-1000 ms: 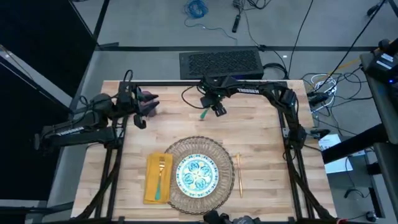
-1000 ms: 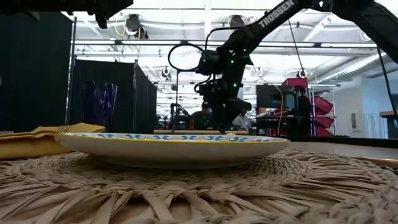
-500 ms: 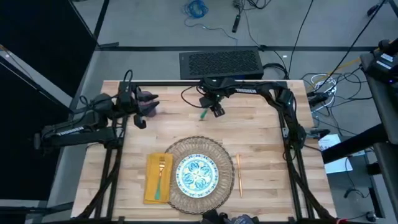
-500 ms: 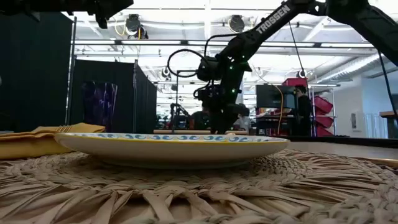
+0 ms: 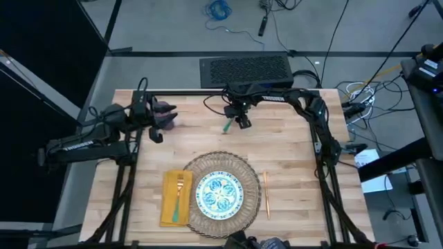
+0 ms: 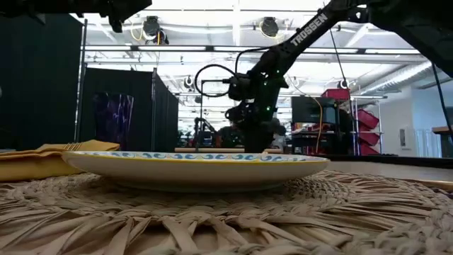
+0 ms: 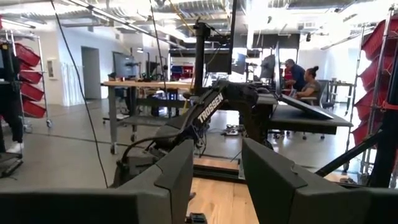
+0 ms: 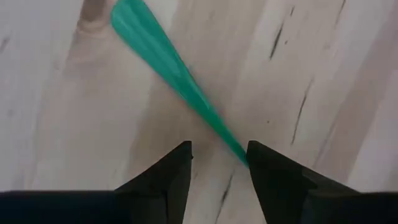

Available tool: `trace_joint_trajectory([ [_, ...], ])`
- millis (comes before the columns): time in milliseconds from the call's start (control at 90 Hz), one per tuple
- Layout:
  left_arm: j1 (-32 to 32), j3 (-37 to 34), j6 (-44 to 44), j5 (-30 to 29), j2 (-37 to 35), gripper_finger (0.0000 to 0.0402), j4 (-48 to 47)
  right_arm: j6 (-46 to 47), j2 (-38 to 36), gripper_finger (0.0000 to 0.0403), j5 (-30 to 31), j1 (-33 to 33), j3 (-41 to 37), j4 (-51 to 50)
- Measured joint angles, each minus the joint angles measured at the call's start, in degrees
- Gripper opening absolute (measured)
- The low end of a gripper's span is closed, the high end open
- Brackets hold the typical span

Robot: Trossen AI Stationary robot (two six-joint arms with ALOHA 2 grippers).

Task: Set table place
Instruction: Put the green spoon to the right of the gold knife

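Note:
A round woven mat (image 5: 239, 164) lies at the table's near middle with a white teal-patterned plate (image 5: 219, 195) on it. To its left, a yellow napkin (image 5: 168, 206) carries a fork (image 5: 180, 188). A thin gold utensil (image 5: 266, 195) lies right of the mat. A teal-handled utensil (image 5: 226, 126) lies flat at the far middle. My right gripper (image 8: 219, 152) stands open over it, pointing down. The purple cup (image 5: 166, 114) stands at the far left beside my open left gripper (image 7: 217, 168). My right gripper points down at the utensil's teal handle (image 8: 186, 87), fingers apart. The handle lies flat on the table and runs slantwise up to one fingertip (image 8: 258, 158). I cannot tell whether that finger touches it.
A black frame rail (image 5: 208, 92) runs along the table's far edge, close behind both grippers. Bare planks (image 5: 291, 149) lie between the far utensil and the mat. People sit at desks in the room beyond the table.
My right gripper has gone down a little toward the teal-handled utensil. The utensil has stayed where it was.

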Motion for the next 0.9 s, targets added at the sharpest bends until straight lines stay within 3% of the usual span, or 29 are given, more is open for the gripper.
trace_joint_trajectory([
  [300, 0.00, 0.00, 1.13, 0.01, 0.00, 0.0121, -0.05, 0.05, 0.42, 0.0124, 1.41, 0.29, -0.03, -0.39],
  [678, 0.00, 0.00, 1.13, 0.01, 0.00, 0.0121, -0.06, 1.67, 0.57, 0.0013, 1.45, 0.55, -0.01, -4.58],
  [900, 0.00, 0.00, 1.06, 0.01, 0.00, 0.0121, -0.04, 4.45, 0.57, 0.0005, 2.78, 2.31, -0.01, -6.52],
])
